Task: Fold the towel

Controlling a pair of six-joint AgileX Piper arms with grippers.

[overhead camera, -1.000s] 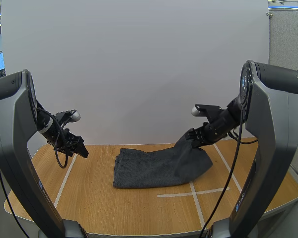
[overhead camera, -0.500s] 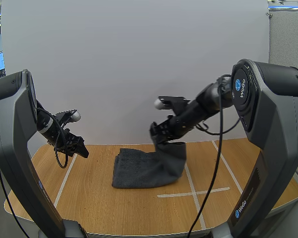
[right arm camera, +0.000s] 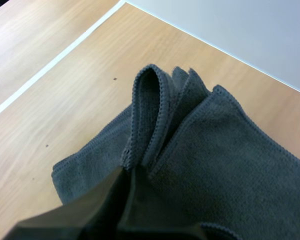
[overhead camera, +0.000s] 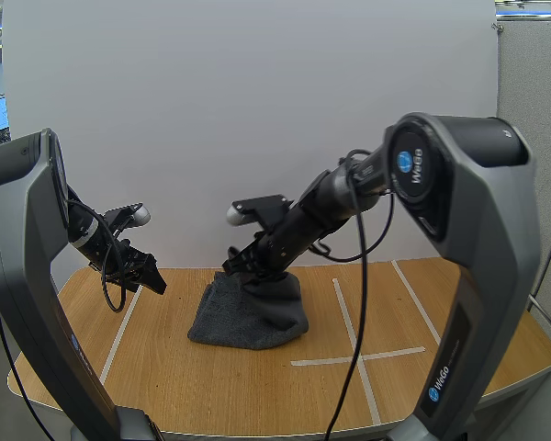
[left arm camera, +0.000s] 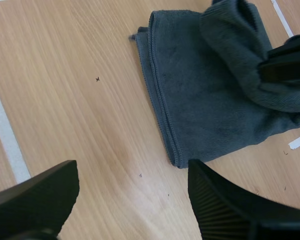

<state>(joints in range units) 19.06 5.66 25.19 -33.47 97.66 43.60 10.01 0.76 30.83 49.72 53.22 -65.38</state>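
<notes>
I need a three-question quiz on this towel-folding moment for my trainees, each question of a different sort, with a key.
1. True or false: the left pincer is gripping the towel.
2. Multiple choice: what does the right pincer hold? A) a raised edge of the towel. B) a pot lid. C) nothing at all.
3. Short answer: what colour is the towel?

Key: 1 false, it hangs open, apart from the towel. 2 A. 3 dark grey.
</notes>
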